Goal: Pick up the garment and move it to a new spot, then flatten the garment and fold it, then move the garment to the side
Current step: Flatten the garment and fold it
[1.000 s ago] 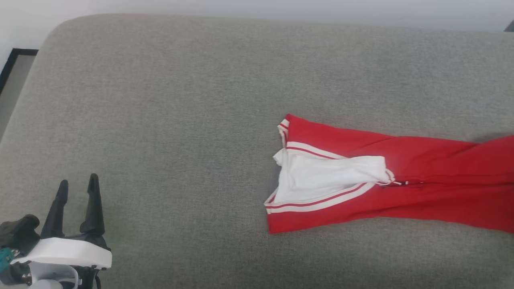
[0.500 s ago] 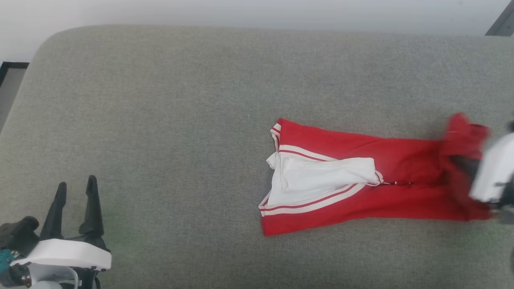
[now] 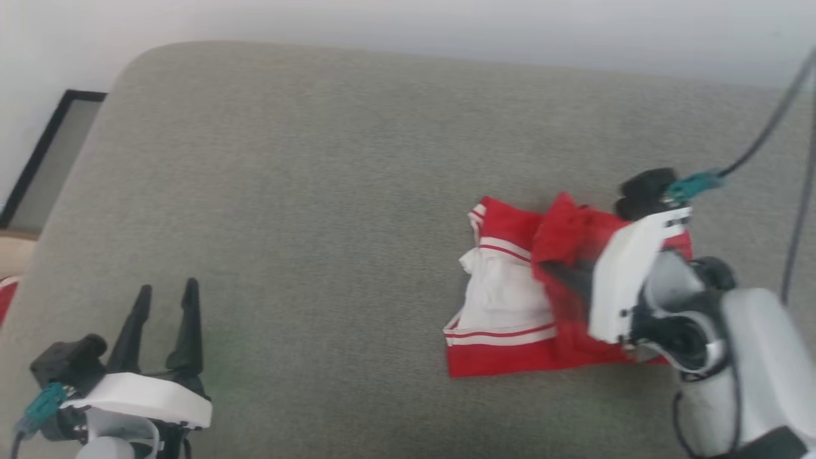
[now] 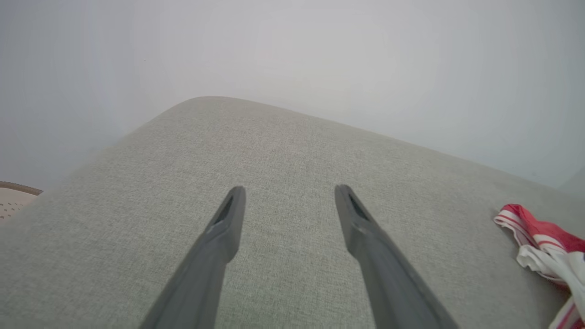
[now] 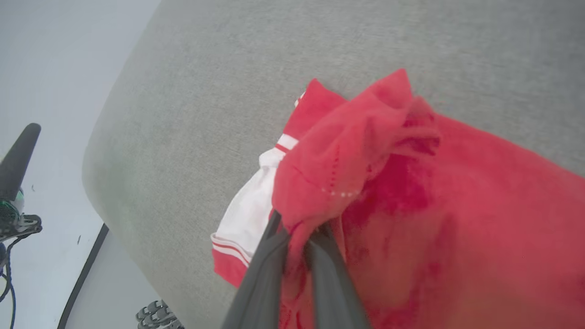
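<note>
Pinching the shirt (image 3: 503, 299), right fingers (image 5: 260, 274) seem mid-fold, left fingers (image 4: 219, 237) spread empty; moving it aside remains.

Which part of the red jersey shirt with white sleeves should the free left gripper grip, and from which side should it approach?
Probably the near left corner of the red jersey shirt, the red band below the striped trim: it lies flat, facing the open left gripper. Come low from the robot's left over the grey cushion; the right gripper clamps the raised red fold.
</note>
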{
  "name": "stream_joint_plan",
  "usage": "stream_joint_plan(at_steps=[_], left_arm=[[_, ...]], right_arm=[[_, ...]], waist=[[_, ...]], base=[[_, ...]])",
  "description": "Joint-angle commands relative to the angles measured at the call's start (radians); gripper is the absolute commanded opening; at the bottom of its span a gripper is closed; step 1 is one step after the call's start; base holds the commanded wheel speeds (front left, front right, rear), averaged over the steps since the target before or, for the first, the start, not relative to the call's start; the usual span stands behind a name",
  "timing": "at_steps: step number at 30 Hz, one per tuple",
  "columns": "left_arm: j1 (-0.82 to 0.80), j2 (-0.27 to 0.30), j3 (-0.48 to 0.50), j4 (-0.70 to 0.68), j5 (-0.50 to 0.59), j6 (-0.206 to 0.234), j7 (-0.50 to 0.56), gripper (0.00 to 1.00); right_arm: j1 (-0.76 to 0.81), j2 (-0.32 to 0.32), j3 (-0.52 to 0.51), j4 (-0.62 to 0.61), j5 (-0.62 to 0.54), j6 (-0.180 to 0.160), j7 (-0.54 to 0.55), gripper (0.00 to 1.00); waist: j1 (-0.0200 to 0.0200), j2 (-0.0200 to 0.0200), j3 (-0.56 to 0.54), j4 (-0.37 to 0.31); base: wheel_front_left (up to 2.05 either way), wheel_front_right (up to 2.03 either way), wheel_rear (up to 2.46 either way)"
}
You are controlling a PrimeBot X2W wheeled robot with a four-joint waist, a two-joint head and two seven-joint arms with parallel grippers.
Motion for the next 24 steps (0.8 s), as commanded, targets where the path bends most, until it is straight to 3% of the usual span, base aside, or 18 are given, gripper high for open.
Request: stream_joint_plan(at_steps=[1,9,10,11,12,18,24], left_arm=[[-0.013,0.000,-0.005,0.003,-0.009,-0.002,-0.004,1.00],[-0.035,-0.009,-0.027,0.022,-0.020,-0.002,-0.004,1.00],[-0.037,-0.010,-0.026,0.024,-0.020,-0.002,-0.004,1.00],[-0.038,-0.010,-0.024,0.024,-0.021,-0.002,-0.004,1.00],[-0.037,-0.010,-0.020,0.022,-0.021,-0.002,-0.004,1.00],[-0.007,-0.003,0.012,0.015,-0.011,-0.002,-0.004,1.00],[0.024,0.009,0.048,-0.005,0.001,-0.002,-0.004,1.00]], right_arm=[[-0.010,0.003,0.011,0.011,0.006,0.000,-0.012,0.00],[-0.068,0.026,0.105,0.153,-0.007,0.000,-0.091,0.00],[-0.075,0.024,0.111,0.169,-0.008,0.000,-0.101,0.36],[-0.081,0.022,0.120,0.187,-0.009,0.000,-0.109,0.89],[-0.085,0.022,0.129,0.198,-0.005,0.000,-0.119,1.00],[-0.103,0.001,0.149,0.178,0.040,0.000,-0.147,1.00],[-0.076,-0.065,0.105,0.093,0.039,0.000,-0.215,1.00]], waist=[[0.0000,0.0000,-0.004,0.018],[0.0000,0.0000,-0.008,0.059],[0.0000,0.0000,-0.009,0.059],[0.0000,0.0000,-0.009,0.057],[0.0000,0.0000,-0.011,0.054],[0.0000,0.0000,-0.031,0.008],[0.0000,0.0000,-0.057,-0.063]], base=[[0.00,0.00,0.00],[0.00,0.00,0.00],[0.00,0.00,0.00],[0.00,0.00,0.00],[0.00,0.00,0.00],[0.00,0.00,0.00],[0.00,0.00,0.00]])
